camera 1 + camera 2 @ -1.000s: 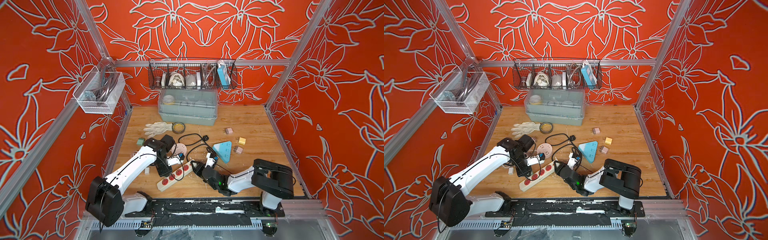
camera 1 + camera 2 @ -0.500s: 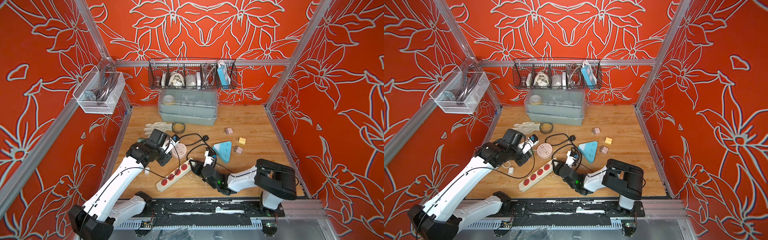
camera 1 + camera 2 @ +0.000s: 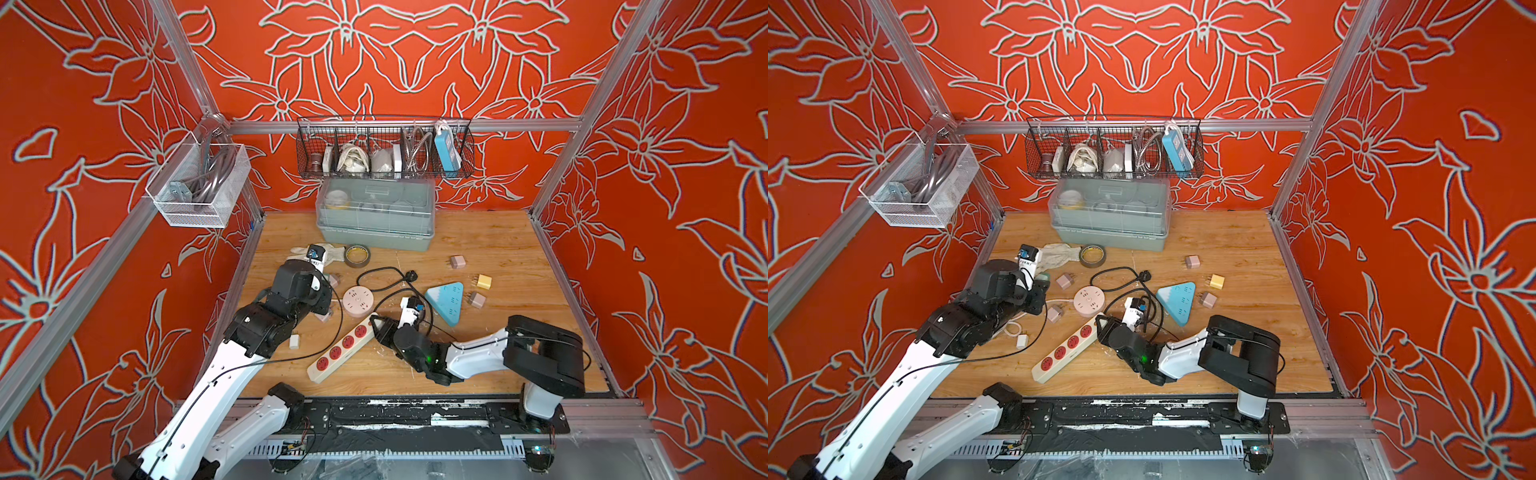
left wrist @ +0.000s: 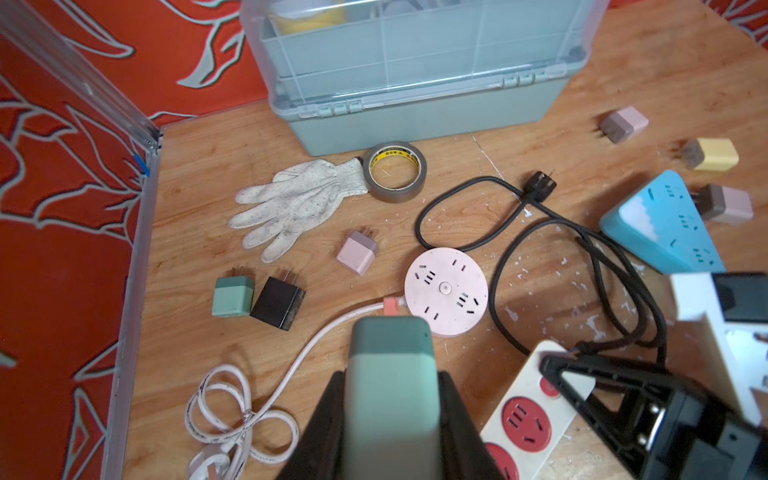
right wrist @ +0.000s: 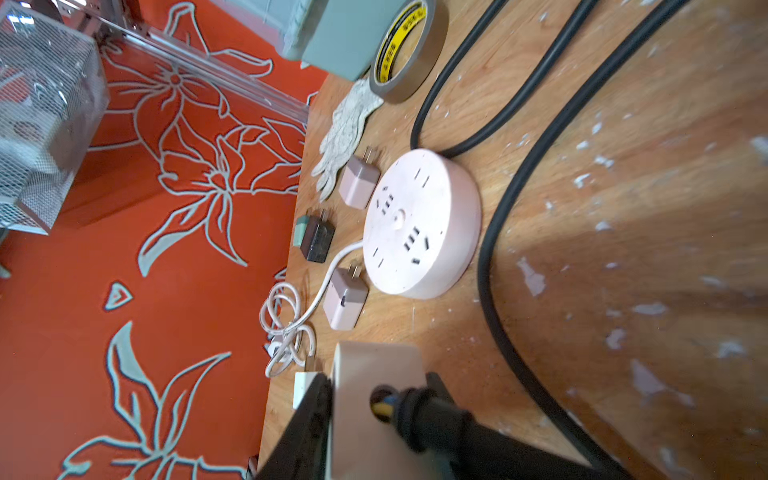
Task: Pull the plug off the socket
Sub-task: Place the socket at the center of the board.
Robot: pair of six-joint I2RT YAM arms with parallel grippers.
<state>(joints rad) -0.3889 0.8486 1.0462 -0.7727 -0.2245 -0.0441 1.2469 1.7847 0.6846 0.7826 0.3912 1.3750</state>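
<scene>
In a top view, the white red-socketed power strip (image 3: 332, 357) lies on the worktop (image 3: 478, 232). Left wrist: the left end effector (image 4: 390, 380) pinches a two-tone green plug (image 4: 390, 353), off the strip. Right wrist: the right end effector (image 5: 374, 386) clamps the strip's end.

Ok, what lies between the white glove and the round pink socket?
A pink adapter lies between glove and round socket; the left wrist view shows it clearly.

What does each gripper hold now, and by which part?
Left gripper: the green plug, by its pale sides. Right gripper: the white power strip, at its cord end.
</scene>
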